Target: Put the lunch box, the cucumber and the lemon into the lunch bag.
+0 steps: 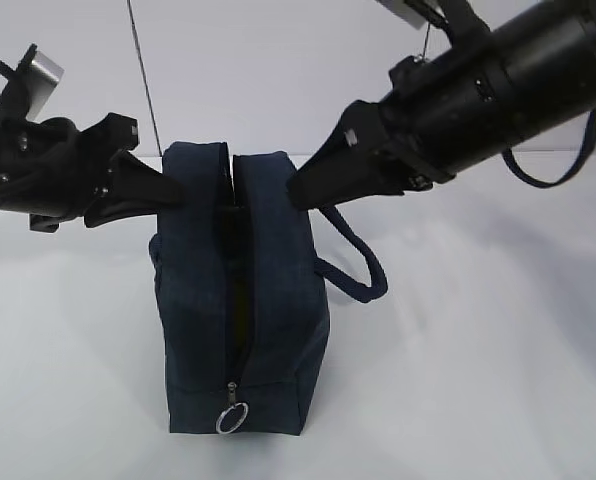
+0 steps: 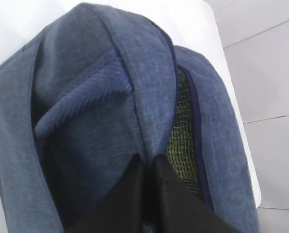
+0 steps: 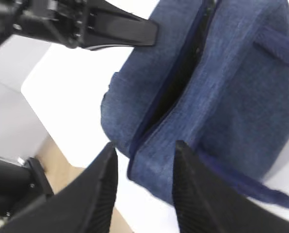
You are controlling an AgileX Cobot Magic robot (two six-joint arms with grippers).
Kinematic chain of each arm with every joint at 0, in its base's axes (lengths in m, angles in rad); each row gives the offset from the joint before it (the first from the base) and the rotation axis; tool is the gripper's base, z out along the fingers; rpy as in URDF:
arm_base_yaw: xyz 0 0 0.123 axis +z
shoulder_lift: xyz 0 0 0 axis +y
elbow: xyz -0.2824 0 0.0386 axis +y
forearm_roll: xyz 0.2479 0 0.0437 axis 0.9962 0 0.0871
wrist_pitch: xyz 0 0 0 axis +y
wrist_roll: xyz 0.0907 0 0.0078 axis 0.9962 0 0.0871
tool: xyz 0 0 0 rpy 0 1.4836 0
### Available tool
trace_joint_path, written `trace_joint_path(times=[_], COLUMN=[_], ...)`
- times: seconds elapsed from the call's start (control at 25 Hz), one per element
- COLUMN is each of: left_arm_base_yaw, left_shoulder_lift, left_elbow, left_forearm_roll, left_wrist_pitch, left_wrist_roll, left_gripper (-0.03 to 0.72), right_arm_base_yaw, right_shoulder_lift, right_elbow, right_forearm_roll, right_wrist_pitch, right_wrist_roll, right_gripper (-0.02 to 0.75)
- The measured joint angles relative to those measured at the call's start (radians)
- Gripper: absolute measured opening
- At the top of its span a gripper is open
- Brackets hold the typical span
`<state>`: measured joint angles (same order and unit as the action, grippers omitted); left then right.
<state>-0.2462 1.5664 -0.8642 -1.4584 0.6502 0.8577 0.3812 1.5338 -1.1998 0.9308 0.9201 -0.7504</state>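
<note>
Left tool (image 1: 168, 192) closed, pinching bag (image 1: 240, 300) rim; right tool (image 1: 296, 190) part-open, straddling opposite rim. Bag upright, zipper running toward camera.

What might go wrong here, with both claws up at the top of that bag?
The lunch bag stands tall and narrow, so a push from the left gripper or right gripper might tip it. The zipper slot gapes only slightly, and the metal ring pull hangs far from both.
</note>
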Motion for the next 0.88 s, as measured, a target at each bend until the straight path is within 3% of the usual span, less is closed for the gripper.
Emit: trace_joint_path(times=[0.16,0.32,0.56,0.88], left_arm_base_yaw=[0.000,0.000,0.000,0.000], left_shoulder_lift=[0.000,0.000,0.000,0.000], left_elbow=[0.000,0.000,0.000,0.000], left_forearm_roll=[0.002,0.002,0.002,0.002], left_wrist_pitch=[0.000,-0.001,-0.001,-0.002], left_wrist_roll=[0.000,0.000,0.000,0.000], left_gripper=[0.003,0.004,0.004,0.004], right_arm_base_yaw=[0.000,0.000,0.000,0.000], right_shoulder_lift=[-0.094,-0.184,-0.219,-0.219], right_elbow=[0.156,0.318,0.528,0.698], right_forearm_roll=[0.090,0.317,0.589,0.728], right_wrist_pitch=[-0.132,-0.216,-0.195,-0.108], right_wrist_roll=[-0.037,-0.224,-0.482,-0.777], right_gripper=[0.272,0.272,0.273,0.273])
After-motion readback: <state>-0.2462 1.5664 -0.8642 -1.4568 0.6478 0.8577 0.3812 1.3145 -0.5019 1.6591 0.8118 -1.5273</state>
